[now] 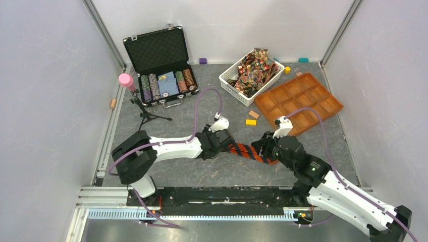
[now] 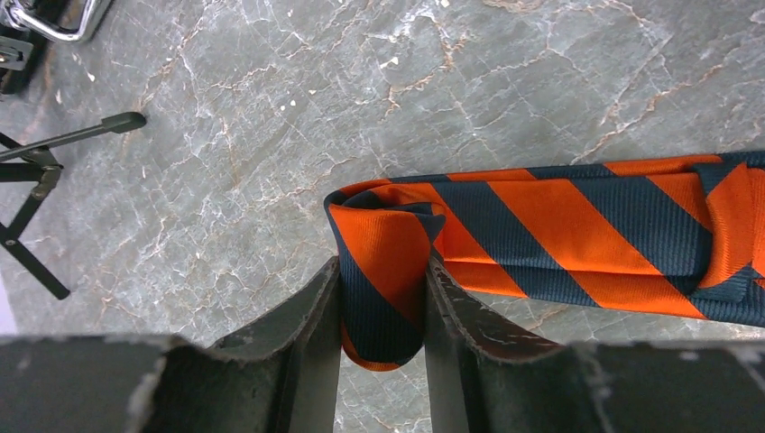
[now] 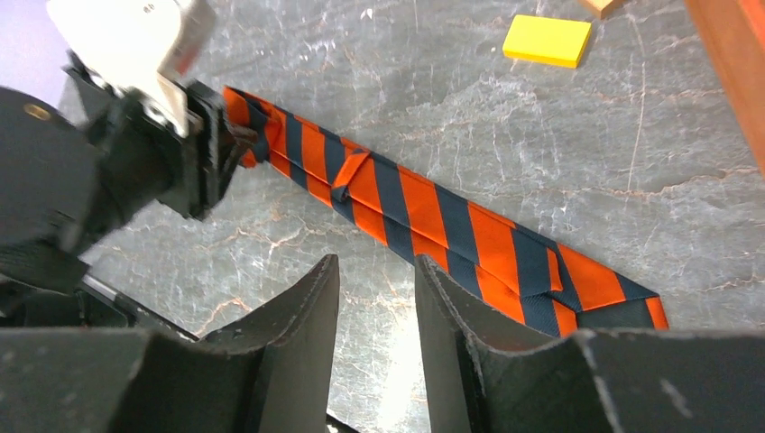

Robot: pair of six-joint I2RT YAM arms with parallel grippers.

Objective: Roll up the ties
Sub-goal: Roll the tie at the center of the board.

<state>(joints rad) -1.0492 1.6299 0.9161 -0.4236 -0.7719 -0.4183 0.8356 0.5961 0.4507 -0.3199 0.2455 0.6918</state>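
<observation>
Status, big to small.

Table (image 1: pixel 227 171): one striped tie (image 1: pixel 246 150) lies near the front middle, between my two arms. Compartment tray (image 1: pixel 323 113) is on the right, with nothing rolled in it that I can see. White basket (image 1: pixel 228 80) at the back holds a heap of patterned pouches (image 1: pixel 255 68), all loose, none rolled. My read: the whole tie is left and we're at the very start.

Striped tie: most of its length lies flat and straight on the table. The end on my left side is turned over on itself. That folded end (image 2: pixel 383 239) is a first turn, not a tight coil yet.

Left gripper (image 2: pixel 383 271): jaws narrow, pinching the folded end, with fabric between both fingers.

Right gripper (image 3: pixel 374 266): jaws partly apart and holding nothing; bare table shows through the gap. The tie lies just beyond the fingertips, not touching as far as I can tell.

To do: roll the rest of this tie.
</observation>
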